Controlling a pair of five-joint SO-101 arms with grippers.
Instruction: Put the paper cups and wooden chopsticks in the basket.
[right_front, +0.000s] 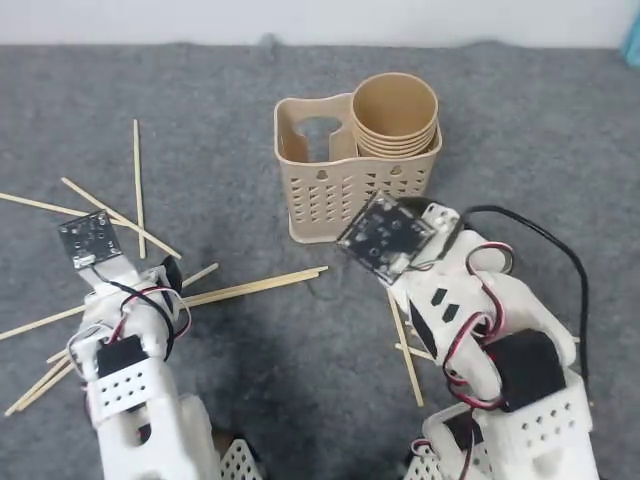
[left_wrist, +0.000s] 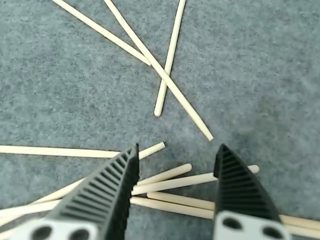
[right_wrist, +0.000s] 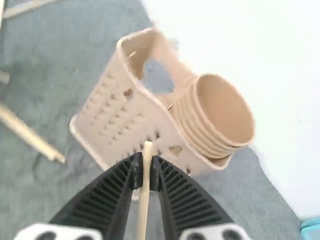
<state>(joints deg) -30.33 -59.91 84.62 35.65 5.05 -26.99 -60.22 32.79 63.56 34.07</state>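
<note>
The right gripper (right_wrist: 143, 164) pinches a chopstick (right_wrist: 144, 210), probably next lifting it over the basket (right_wrist: 105, 115) rim (left gripper (left_wrist: 178, 152) gapes above other chopsticks (left_wrist: 170, 60)).

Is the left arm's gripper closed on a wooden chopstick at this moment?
No, the left gripper holds its fingers open above thin wooden chopsticks lying on the grey felt mat.

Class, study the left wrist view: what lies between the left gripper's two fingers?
In the left wrist view, the ends of several wooden chopsticks lie on the grey mat between the fingers of the open left gripper.
</note>
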